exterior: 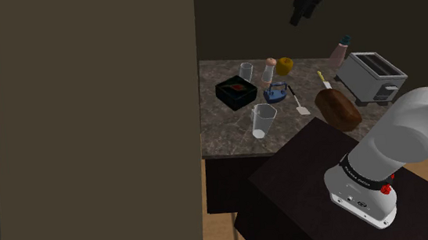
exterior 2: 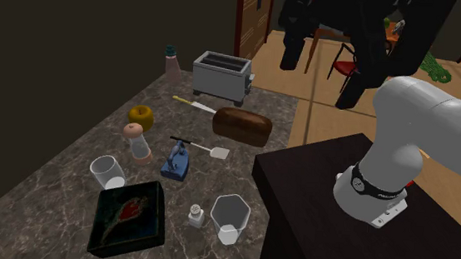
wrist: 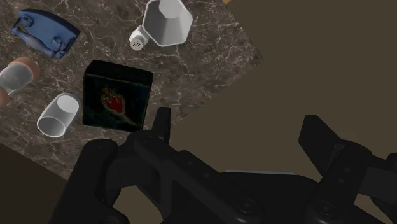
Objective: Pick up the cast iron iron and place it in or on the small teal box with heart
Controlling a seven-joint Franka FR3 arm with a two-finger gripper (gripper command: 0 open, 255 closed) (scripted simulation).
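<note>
**Jaws released, iron untouched on the counter**

I find the all-black two-finger gripper (wrist: 240,133) with its jaws released: the fingers stand well apart and clasp nothing. It hangs high above the dark marbled counter (exterior 2: 67,171), well apart from the load. The blue flat iron with a raised handle (exterior 2: 176,161) stands on the counter, untouched. The flat dark teal box with a red heart (exterior 2: 128,217) lies near the iron but apart from it, just beside a clear glass tumbler (exterior 2: 107,173).

Wrist view: beaker (wrist: 167,22) & pink-capped shaker (wrist: 14,77) cut by pic edges; shoulder view: gripper (exterior: 303,12) cropped at top.
</note>
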